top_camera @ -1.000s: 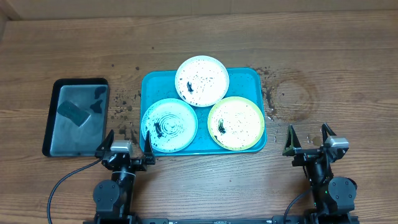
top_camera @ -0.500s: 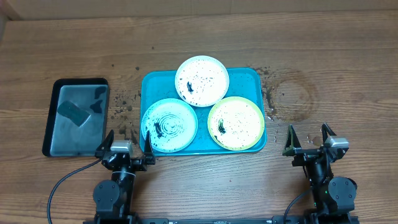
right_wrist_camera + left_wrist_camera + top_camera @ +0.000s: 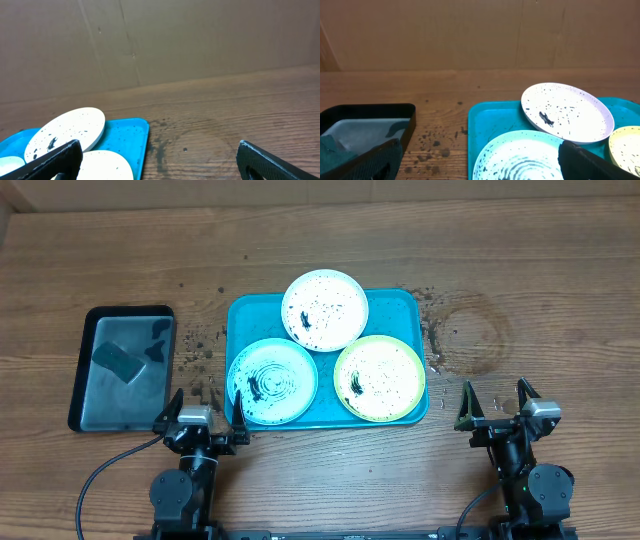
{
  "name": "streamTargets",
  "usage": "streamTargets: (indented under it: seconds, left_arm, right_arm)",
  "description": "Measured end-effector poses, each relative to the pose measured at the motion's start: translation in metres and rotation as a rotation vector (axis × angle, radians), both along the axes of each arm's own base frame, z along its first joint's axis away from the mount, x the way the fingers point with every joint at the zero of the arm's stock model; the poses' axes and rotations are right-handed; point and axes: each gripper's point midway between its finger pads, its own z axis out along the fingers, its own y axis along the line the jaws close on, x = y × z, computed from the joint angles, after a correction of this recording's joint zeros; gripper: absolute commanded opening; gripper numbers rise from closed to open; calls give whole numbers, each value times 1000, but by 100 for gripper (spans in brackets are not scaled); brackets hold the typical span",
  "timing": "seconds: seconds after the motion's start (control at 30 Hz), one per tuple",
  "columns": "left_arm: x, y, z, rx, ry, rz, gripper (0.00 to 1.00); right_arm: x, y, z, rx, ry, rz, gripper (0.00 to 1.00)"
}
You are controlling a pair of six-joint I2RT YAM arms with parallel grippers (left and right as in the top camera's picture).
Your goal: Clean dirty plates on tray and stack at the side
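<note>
My left gripper (image 3: 208,402) sits at the near edge of the table (image 3: 560,270), jaws spread wide and holding nothing, its right fingertip just beside the tray's near left corner. My right gripper (image 3: 494,395) is also spread and empty, just right of the tray (image 3: 250,315). On the tray lie three speckled plates: the teal-rimmed plate (image 3: 272,380) near left, the lime-rimmed plate (image 3: 380,378) near right, and the white-rimmed plate (image 3: 325,310) at the far edge. Left of it is a black-rimmed grey tray (image 3: 125,395) holding a dark block (image 3: 117,361), possibly a sponge. Dark spots (image 3: 200,340) dot the wood between the trays.
</note>
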Motion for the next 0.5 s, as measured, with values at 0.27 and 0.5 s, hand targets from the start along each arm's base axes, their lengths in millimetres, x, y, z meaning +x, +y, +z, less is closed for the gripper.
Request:
streamTargets:
  seconds: [0.27,0.5]
  left_arm:
    - [0,0,0,0,0,0,100]
    - [-1,-16,25,-61,-96,-93,100]
  right_arm:
    - [0,0,0,0,0,0,100]
    - [0,0,0,0,0,0,100]
